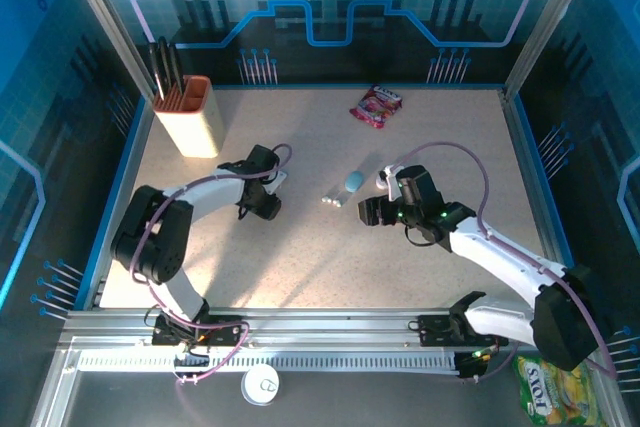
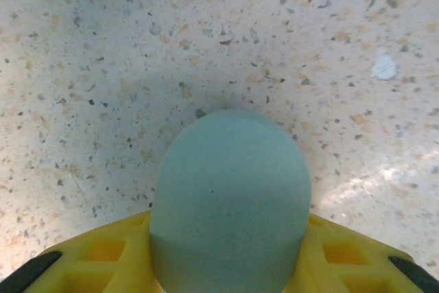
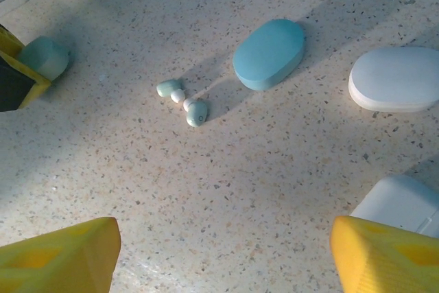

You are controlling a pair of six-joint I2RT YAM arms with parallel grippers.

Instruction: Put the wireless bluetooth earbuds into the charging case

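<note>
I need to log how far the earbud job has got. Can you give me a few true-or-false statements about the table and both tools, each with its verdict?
1. The earbuds lie loose on the table. True.
2. The blue case stands open. False: its lid is shut.
3. The right tool grips an earbud. False: its fingers are spread wide with nothing between them.
4. The left tool has a pale teal rounded object between its fingers. True.
5. The white case touches the blue case. False: bare table separates them.
</note>
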